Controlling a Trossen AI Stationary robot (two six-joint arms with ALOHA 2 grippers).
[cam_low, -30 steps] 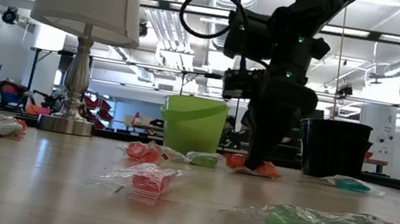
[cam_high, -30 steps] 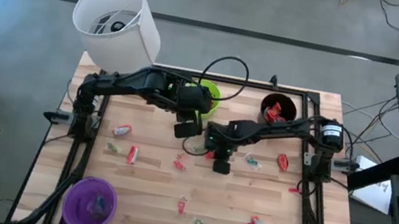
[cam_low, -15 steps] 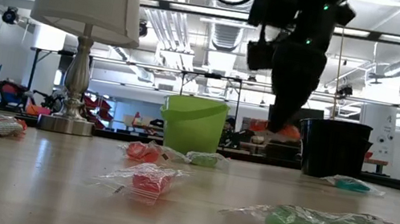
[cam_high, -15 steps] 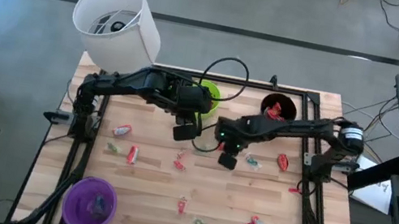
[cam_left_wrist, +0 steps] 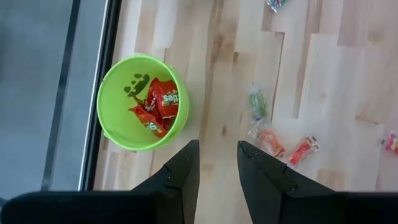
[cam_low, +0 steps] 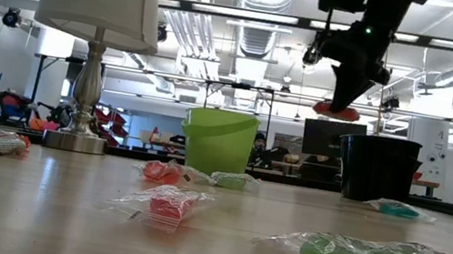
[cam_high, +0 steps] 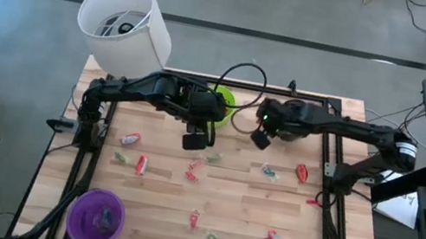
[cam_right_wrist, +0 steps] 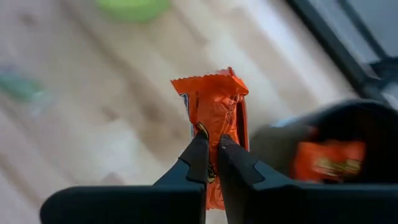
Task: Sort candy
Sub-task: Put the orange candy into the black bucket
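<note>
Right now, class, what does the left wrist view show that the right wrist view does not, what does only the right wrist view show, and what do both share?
Only the left wrist view: red packets inside the green cup, loose sweets on the table, and the left gripper holding nothing.
Only the right wrist view: the right gripper shut on an orange packet, beside the black cup holding orange candy.
Both: the green cup and wooden tabletop.

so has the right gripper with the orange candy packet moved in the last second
Yes. In the high view the right gripper, shut on the orange candy packet, has lifted off mid-table and swung toward the black cup.
</note>
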